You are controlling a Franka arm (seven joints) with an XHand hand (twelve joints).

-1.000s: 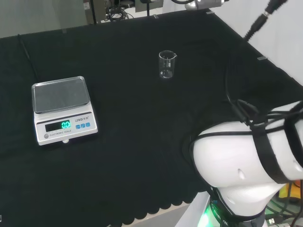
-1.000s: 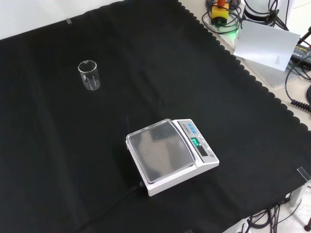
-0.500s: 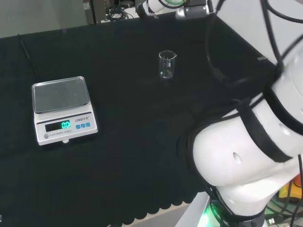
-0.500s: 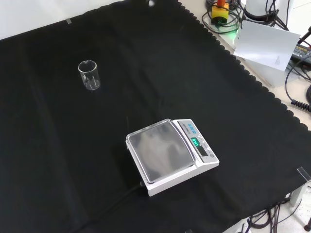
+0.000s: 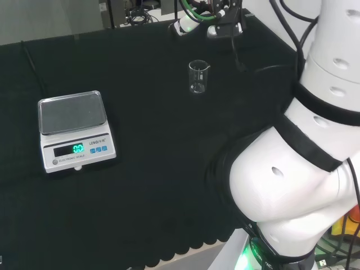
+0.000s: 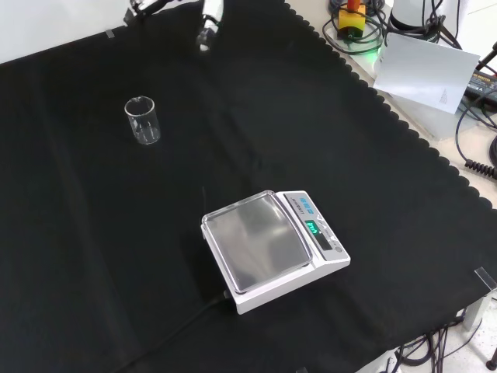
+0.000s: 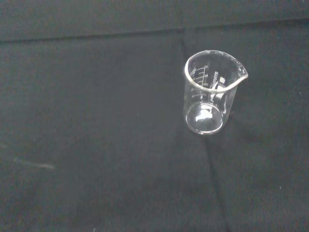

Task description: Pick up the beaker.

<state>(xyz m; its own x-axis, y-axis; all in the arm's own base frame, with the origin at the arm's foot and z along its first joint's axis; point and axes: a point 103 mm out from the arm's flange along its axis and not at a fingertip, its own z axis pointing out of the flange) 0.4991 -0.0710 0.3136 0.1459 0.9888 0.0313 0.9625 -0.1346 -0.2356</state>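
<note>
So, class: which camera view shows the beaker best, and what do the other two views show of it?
The wrist view: the beaker is close and large, upright on the black cloth, with rim, spout and printed scale plain, and looks empty. The head view and front view show it small, standing alone, apart from the scale.

In the front view the beaker (image 6: 143, 120) stands upright on the cloth (image 6: 326, 124) at about ten o'clock from the scale (image 6: 272, 249), well apart. The hand (image 6: 208, 22) hangs at one o'clock from the beaker, near it, not touching.
</note>
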